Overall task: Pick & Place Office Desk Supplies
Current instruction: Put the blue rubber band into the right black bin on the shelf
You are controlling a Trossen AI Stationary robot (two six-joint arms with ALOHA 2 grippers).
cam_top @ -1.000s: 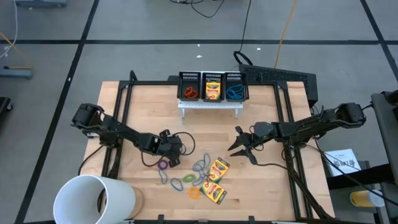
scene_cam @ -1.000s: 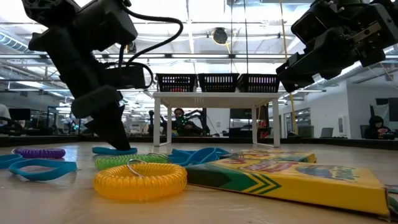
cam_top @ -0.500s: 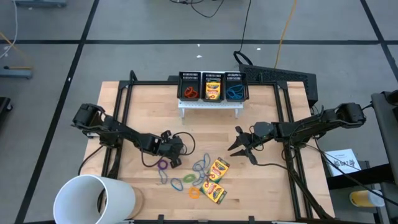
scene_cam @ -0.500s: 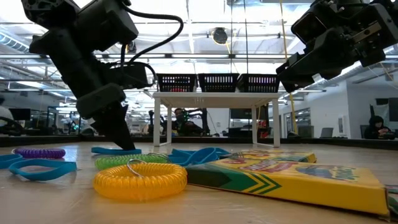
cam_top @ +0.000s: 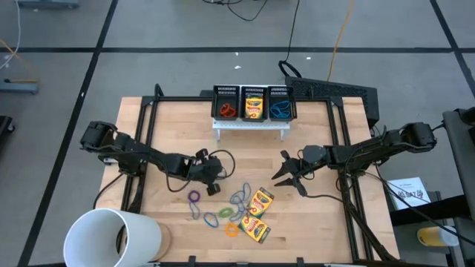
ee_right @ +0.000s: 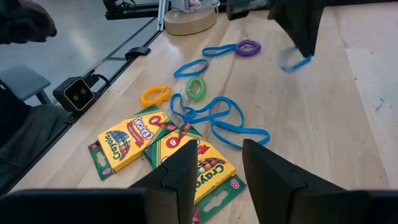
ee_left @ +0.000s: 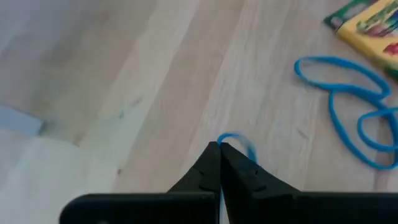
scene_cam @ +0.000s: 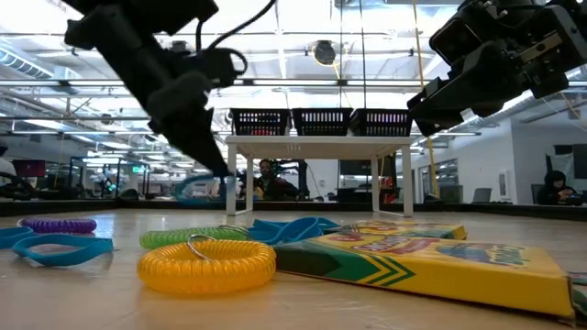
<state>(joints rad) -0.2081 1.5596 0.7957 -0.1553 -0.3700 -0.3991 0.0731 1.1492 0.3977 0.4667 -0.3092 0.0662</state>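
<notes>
A wooden worktop is seen from above, with two dark robot arms reaching in from either side. The left claw is pinched shut on a thin blue rubber band, which dangles from its fingertips clear of the wood, lifted as if for carrying. Its likely destination is a row of three black mesh bins on a small white stand at the far edge. The right bin already holds blue bands, the middle a crayon box, and the left one orange bands, so items appear to be sorted by kind. The right claw hovers part open and empty near the middle of the worktop, waiting. Just in front of it lies the unsorted pile: two crayon boxes, touching at their corners, beside loose loops in blue, green, purple and orange. A large white bin stands upright at the near left corner.
</notes>
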